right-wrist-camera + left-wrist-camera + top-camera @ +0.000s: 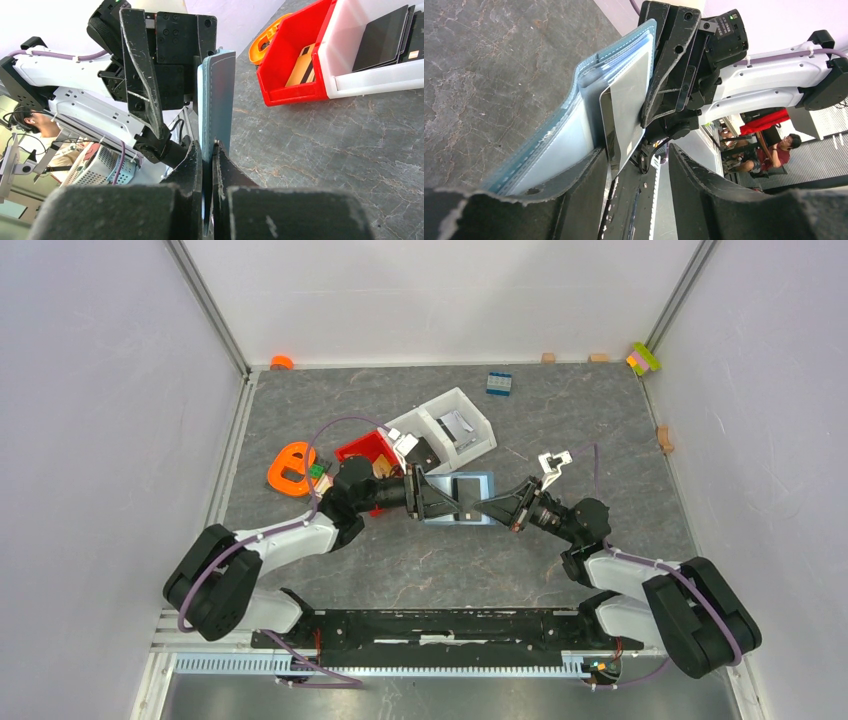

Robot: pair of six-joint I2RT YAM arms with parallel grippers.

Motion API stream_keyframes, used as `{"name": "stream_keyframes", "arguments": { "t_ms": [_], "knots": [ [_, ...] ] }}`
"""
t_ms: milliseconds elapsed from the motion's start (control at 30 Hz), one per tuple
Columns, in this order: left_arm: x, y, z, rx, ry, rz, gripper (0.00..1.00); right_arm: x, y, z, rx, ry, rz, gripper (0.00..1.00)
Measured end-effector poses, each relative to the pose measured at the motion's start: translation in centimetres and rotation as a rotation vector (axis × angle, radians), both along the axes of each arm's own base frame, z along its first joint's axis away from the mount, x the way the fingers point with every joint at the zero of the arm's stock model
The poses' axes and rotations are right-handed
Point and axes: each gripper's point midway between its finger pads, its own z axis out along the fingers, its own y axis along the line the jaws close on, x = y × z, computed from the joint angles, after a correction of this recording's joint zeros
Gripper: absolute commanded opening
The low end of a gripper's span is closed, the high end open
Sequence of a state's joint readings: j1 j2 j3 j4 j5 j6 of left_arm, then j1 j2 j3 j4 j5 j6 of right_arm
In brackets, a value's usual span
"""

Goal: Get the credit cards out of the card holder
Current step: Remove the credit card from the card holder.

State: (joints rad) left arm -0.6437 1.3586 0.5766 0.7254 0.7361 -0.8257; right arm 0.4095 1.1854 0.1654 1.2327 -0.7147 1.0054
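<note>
The card holder (478, 483) is held spread open between the two arms above the middle of the surface (560, 430), just in front of the bins; the right fingers (190, 170) are pressed almost together on the edge of one teal flap (219, 95), with only the flap's thickness between them; the left fingers (579, 195) stand wide apart and clamp nothing, the other end of the holder (574, 115) lying along the inner face of one of them; the holder is well clear of the surface. In the left wrist view the pale blue inside faces the gap between the left fingers, and a credit card (624, 110), grey in this light, stands partly out of a clear pocket. Beyond the holder is a red bin (285, 75) with a tan card (300, 67) inside, touching a white bin (370, 75) that holds dark cards (380, 37); left of the red bin lies an orange ring-shaped piece (290, 468); farther back, well apart, lies a small blue studded brick (499, 383).
</note>
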Motion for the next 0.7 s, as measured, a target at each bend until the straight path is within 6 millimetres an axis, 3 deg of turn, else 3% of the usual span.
{"name": "stream_keyframes", "arguments": {
  "t_ms": [67, 167, 267, 433, 567, 700],
  "knots": [
    [0.0, 0.0, 0.0, -0.001, 0.0, -0.001, 0.43, 0.0, 0.0, -0.1, 0.0, 0.002, 0.0, 0.0],
    [-0.1, -0.2, 0.2, -0.022, -0.004, -0.013, 0.17, -0.1, 0.0, 0.3, 0.008, -0.01, 0.003, 0.0],
    [-0.1, -0.1, 0.1, -0.043, -0.003, -0.02, 0.04, -0.3, 0.1, 0.6, 0.015, -0.023, 0.015, 0.0],
    [-0.2, 0.1, 0.1, -0.046, -0.007, -0.013, 0.02, -0.4, 0.1, 0.5, 0.003, -0.03, 0.015, 0.12],
    [0.0, 0.4, 0.0, -0.023, 0.002, 0.019, 0.02, -0.3, 0.0, 0.3, -0.016, -0.037, -0.001, 0.13],
    [0.5, 0.9, -0.4, 0.0, 0.021, 0.063, 0.02, 0.3, -0.7, 0.1, -0.027, -0.025, -0.036, 0.06]
  ]
}}
